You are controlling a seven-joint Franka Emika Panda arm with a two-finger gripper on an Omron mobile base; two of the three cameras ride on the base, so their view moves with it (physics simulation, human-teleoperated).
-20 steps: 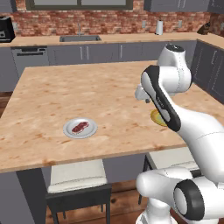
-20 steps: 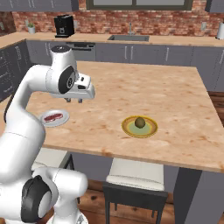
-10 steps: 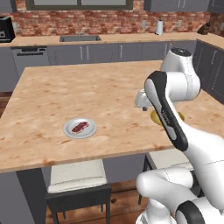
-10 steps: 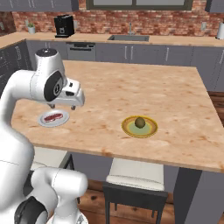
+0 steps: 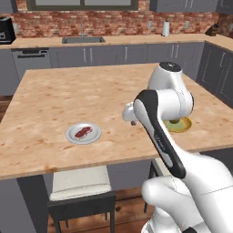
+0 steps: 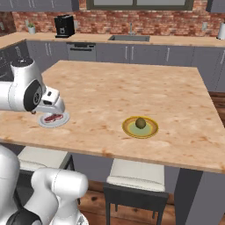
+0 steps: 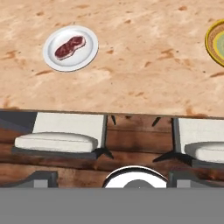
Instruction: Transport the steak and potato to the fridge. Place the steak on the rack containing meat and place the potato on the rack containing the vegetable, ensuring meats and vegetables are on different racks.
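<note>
The steak (image 7: 69, 47) lies on a white plate (image 7: 88, 59) near the wooden island's front left; it also shows as steak (image 5: 83, 132) and steak (image 6: 53, 117). The potato (image 6: 140, 122) sits on a yellow-green plate (image 6: 150, 131) to the right, apart from the arm. My gripper (image 5: 131, 117) hangs above the counter between the two plates, closer to the steak in the right base view, gripper (image 6: 52, 105). In the hand view its dark fingertips (image 7: 41, 178) stand wide apart, gripper (image 7: 114, 180) open and holding nothing. The fridge is out of view.
Two cushioned stools (image 7: 61, 135) stand under the island's front edge (image 7: 109, 113). The back counter carries a sink (image 6: 129, 38), a coffee machine (image 6: 64, 25) and a paper towel roll (image 5: 166, 28). The yellow-green plate's rim (image 5: 184, 127) peeks out behind the arm.
The arm has swung left and toward the island's front edge, bringing the hand nearer the steak plate. The jaws have opened wide. Steak and potato have not moved.
</note>
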